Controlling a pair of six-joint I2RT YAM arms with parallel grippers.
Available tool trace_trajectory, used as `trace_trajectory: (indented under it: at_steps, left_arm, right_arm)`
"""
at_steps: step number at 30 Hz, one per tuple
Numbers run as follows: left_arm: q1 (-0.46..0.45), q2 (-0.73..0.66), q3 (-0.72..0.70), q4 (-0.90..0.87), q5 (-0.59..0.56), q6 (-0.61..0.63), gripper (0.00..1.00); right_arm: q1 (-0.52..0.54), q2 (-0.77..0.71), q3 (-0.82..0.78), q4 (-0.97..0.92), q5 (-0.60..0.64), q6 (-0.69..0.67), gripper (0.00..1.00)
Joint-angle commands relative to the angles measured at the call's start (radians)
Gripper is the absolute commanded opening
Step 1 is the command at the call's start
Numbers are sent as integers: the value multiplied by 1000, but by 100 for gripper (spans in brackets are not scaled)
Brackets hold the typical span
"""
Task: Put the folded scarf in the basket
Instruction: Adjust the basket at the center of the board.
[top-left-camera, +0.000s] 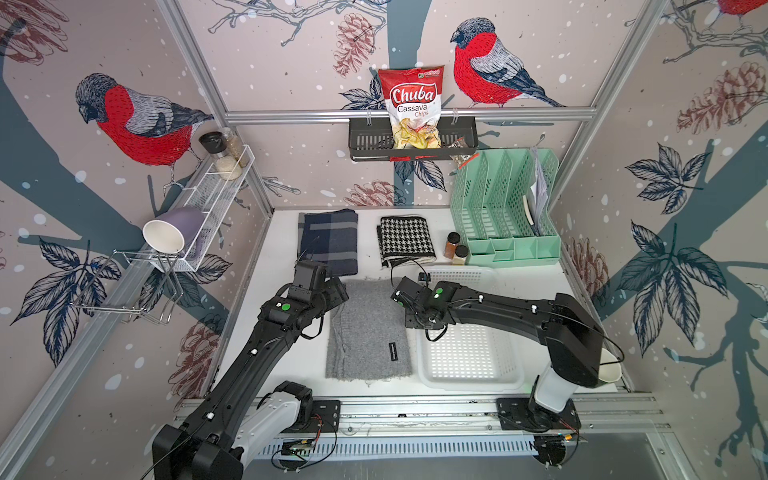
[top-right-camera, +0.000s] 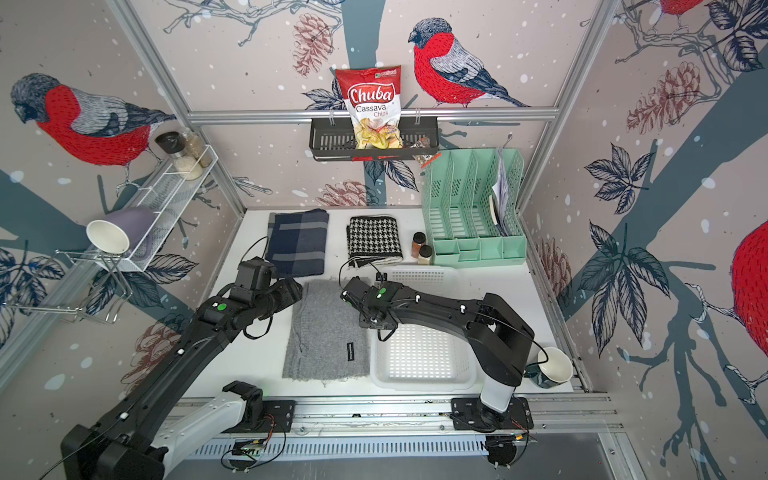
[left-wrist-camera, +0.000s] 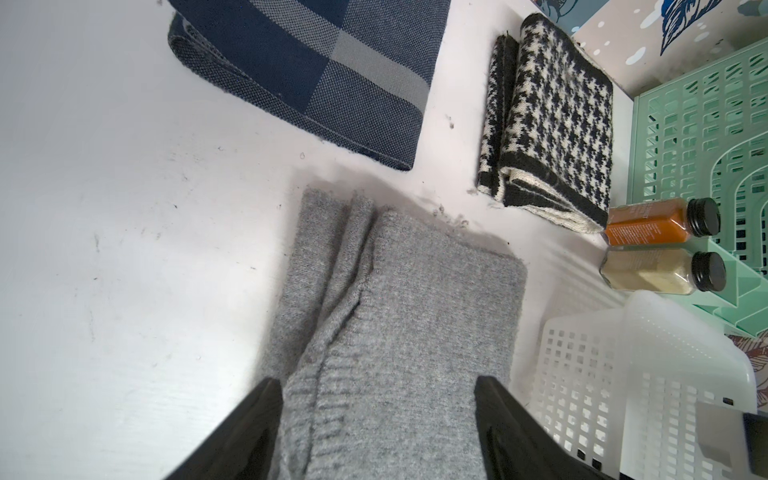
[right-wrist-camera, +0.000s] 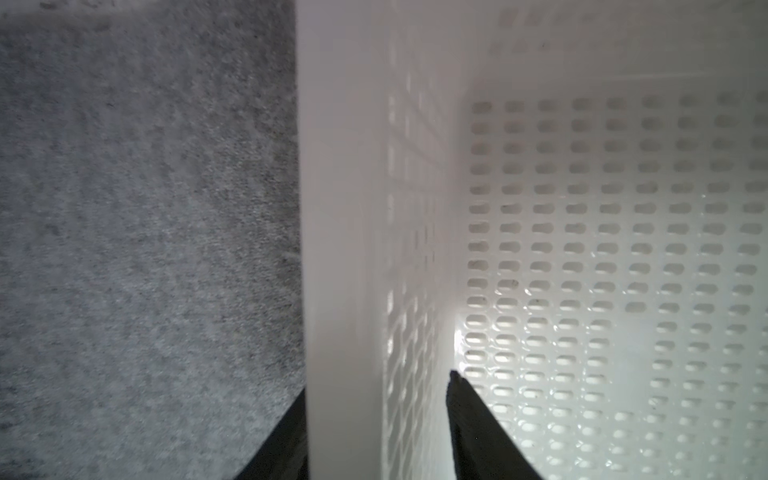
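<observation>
The grey scarf (top-left-camera: 368, 332) is plain heathered knit; the basket (top-left-camera: 469, 357) is white, perforated all over. The checked scarf (top-left-camera: 328, 241) is navy and grey, the houndstooth scarf (top-left-camera: 405, 241) black and white.

Two black jointed arms (top-left-camera: 249, 353) on white base segments (top-left-camera: 274, 409); green dot stickers (top-left-camera: 285, 307) near the wrists, thin black cables (top-left-camera: 391, 272), white clips (top-left-camera: 480, 298), tapered black fingers (left-wrist-camera: 232, 436).

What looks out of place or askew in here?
The purple mug lies tipped on its side on the white wire shelf. The right end effector straddles the basket wall, one finger inside, one outside beside the grey scarf.
</observation>
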Motion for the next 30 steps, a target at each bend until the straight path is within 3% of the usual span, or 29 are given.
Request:
trace_trajectory:
  at_steps: [1, 15, 27, 30]
  left_arm:
    - [-3, 1, 13, -5, -16, 5, 77]
    - [-3, 12, 39, 2, 6, 2, 77]
    - [-3, 25, 49, 6, 11, 1, 77]
    - [-3, 27, 43, 8, 8, -2, 77]
  right_arm:
    - [0, 7, 8, -7, -8, 32, 47]
    - [-20, 30, 23, -30, 0, 73, 28]
    - [-71, -10, 60, -72, 22, 146, 0]
    - [-84, -26, 83, -72, 18, 172, 0]
